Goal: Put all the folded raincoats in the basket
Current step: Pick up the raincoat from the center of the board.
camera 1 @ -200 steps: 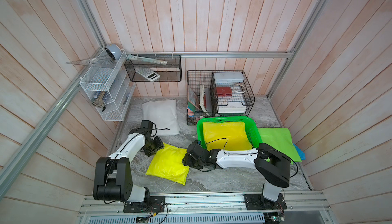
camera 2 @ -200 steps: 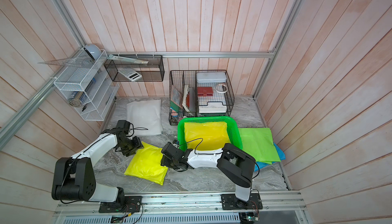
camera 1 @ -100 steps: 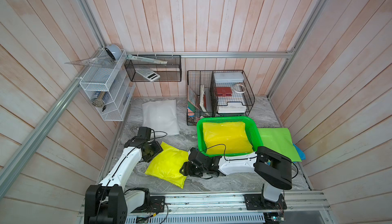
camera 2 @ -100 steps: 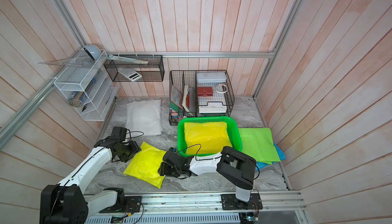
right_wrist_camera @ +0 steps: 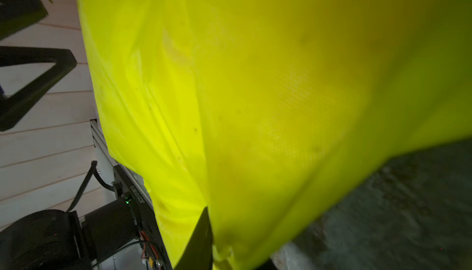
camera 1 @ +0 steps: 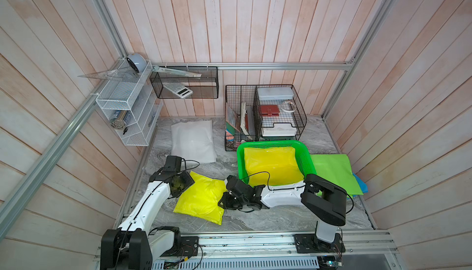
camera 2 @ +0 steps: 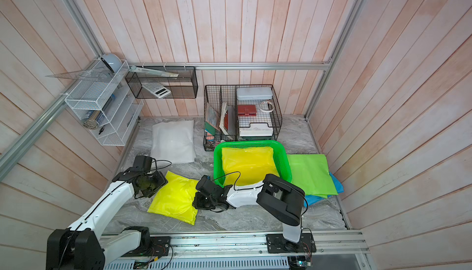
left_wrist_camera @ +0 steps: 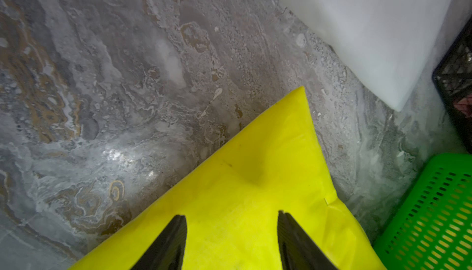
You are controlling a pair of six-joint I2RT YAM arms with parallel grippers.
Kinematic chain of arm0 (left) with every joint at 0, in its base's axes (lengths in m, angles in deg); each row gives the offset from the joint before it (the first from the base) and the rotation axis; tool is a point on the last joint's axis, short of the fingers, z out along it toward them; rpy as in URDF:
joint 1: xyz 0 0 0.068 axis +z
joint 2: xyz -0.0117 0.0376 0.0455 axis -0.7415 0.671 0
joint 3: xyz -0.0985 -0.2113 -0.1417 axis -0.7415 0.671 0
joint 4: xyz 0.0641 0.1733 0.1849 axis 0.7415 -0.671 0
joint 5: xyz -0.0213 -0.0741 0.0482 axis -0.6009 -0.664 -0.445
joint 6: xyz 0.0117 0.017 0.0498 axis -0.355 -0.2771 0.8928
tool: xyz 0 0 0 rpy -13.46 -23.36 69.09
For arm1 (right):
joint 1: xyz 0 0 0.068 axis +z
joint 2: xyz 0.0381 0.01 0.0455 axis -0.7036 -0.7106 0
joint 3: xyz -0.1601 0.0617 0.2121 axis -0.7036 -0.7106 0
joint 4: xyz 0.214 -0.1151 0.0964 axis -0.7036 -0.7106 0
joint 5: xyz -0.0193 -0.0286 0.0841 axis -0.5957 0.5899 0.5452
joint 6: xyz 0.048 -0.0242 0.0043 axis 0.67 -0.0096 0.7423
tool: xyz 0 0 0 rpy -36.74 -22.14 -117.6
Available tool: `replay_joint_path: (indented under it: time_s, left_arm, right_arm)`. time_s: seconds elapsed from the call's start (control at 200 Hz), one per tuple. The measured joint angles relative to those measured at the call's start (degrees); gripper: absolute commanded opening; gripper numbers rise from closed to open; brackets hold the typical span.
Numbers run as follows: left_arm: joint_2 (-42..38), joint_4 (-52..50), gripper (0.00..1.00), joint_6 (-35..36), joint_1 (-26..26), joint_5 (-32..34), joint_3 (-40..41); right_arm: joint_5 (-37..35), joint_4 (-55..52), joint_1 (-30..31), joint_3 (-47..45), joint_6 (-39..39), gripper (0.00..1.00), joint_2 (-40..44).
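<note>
A folded yellow raincoat (camera 1: 201,197) (camera 2: 176,199) lies on the marble table, left of the bright green basket (camera 1: 268,143) (camera 2: 247,143). Another yellow folded raincoat (camera 1: 273,166) lies inside the basket. My left gripper (camera 1: 188,180) (camera 2: 156,183) (left_wrist_camera: 231,217) hovers open over the table raincoat's (left_wrist_camera: 242,179) far left corner, its fingers spread apart above the fabric. My right gripper (camera 1: 222,201) (camera 2: 195,201) (right_wrist_camera: 214,230) is shut on that raincoat's (right_wrist_camera: 255,90) right edge. The fabric folds over one finger and hides the other.
A white folded packet (camera 1: 192,141) lies behind the raincoat. A green folded sheet (camera 1: 334,174) over a blue one (camera 1: 361,185) lies right of the basket. A black wire organiser (camera 1: 265,113) stands behind the basket. A white wire rack (camera 1: 127,113) hangs on the left wall.
My right gripper has slid to the raincoat's right edge and closed on it. The left arm has swung forward, and its gripper stays open over the far left corner.
</note>
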Motion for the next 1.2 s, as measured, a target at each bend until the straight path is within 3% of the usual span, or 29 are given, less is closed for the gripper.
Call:
replay_joint_path:
  time_s: [0.355,0.765,0.98,1.2]
  left_arm:
    - [-8.7,0.8,0.62,-1.4,2.3,-6.1,0.2]
    - [-17.2,13.2,0.62,-5.6,2.4,-19.5,14.2]
    - [-16.7,22.1,0.62,-10.3,-2.3,-21.8,22.0]
    - [-13.0,28.6,0.61,-11.2,-6.2,-22.8,22.8]
  right_arm:
    - [3.5,-25.8,-3.0,15.0,-17.6,0.07,1.6]
    - [10.7,-49.7,-18.4,24.7,-35.8,0.06,2.8]
    - [13.6,-58.0,-21.1,29.2,-42.6,0.05,2.7]
    - [14.8,-61.0,-21.2,29.9,-45.1,0.05,1.7]
